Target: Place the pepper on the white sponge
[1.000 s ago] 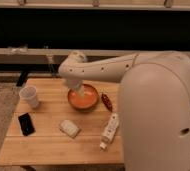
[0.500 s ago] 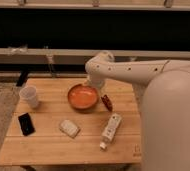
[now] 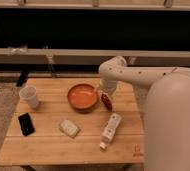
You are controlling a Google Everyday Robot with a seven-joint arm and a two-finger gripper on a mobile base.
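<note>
So the pepper point(image 3: 107, 102) is lying on the desk point(image 3: 53, 145), small and dark red, just off the right rim of the orange bowl point(image 3: 82, 96). The gripper point(image 3: 107, 93) hangs right above it, pointing down, with the fingers spread wide and nothing in them. I can't tell if they touch the pepper. The white arm point(image 3: 138, 76) reaches in from the right. The white sponge point(image 3: 69, 128) sits well apart, down-left of the bowl near the middle of the desk. A white remote-like stick point(image 3: 110, 130) lies below the pepper. A white cup point(image 3: 29, 96) and a black phone point(image 3: 25, 123) sit on the left side.
</note>
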